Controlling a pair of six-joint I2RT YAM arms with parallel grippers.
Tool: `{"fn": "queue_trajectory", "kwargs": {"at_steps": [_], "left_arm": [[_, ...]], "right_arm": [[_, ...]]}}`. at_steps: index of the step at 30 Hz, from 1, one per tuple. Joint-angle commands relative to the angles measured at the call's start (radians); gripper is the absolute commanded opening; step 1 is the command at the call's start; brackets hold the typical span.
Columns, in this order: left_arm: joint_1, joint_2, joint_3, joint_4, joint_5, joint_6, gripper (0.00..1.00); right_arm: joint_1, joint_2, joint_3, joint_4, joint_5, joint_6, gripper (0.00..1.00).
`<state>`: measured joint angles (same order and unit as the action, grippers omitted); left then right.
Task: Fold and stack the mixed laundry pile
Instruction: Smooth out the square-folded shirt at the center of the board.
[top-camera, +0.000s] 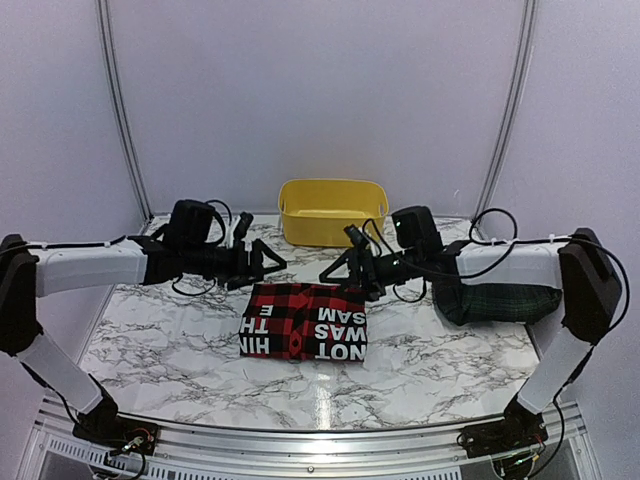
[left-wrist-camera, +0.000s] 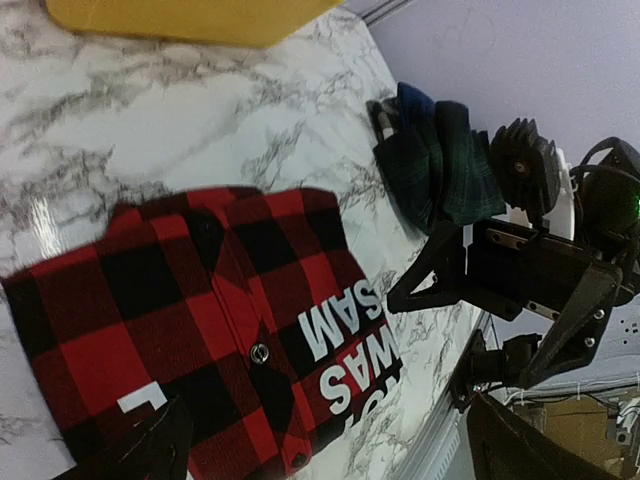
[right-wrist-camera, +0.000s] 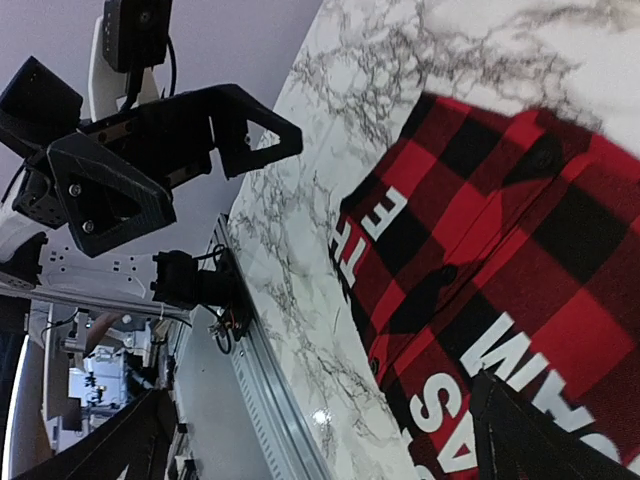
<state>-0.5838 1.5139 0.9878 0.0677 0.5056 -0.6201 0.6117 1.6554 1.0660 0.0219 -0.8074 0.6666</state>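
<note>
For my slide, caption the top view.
Left gripper and right gripper, open, near folded checked garment; tartan garment beside, yellow tub behind.

White arm links (top-camera: 85, 268), black joint housings (top-camera: 195, 225), looping black cables (top-camera: 493, 211).

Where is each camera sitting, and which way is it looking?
Top camera: high behind the robot, looking down at the table; left arm with left claw, right arm with right claw show.
Left wrist: on the left arm, looking over the red checked cloth toward the right claw; left fingers edge the bottom.
Right wrist: on the right arm, looking over the cloth toward the left claw; right fingers edge the bottom.
Shared: all see the cloth.
</note>
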Motion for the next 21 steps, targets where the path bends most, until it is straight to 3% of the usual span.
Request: {"fn": "queue_trajectory", "kwargs": {"at_steps": [1,7,12,16,21], "left_arm": [[-0.022,0.1,-0.018,0.21,0.104,-0.133,0.99],[-0.03,0.354,0.07,0.293,0.133,-0.166,0.99],[0.005,0.508,0.075,0.344,0.125,-0.196,0.99],[0.023,0.458,0.005,0.354,0.12,-0.171,0.99],[0.015,0.238,-0.035,0.309,0.141,-0.173,0.99]], "right_arm": [[0.01,0.089,-0.026,0.311,-0.004,0.238,0.98],[-0.02,0.318,0.042,0.444,-0.037,0.292,0.98],[-0.095,0.445,0.061,0.395,-0.066,0.212,0.97],[-0.12,0.442,0.076,0.237,-0.091,0.06,0.95],[-0.058,0.23,0.055,0.162,-0.117,0.055,0.97]]}}
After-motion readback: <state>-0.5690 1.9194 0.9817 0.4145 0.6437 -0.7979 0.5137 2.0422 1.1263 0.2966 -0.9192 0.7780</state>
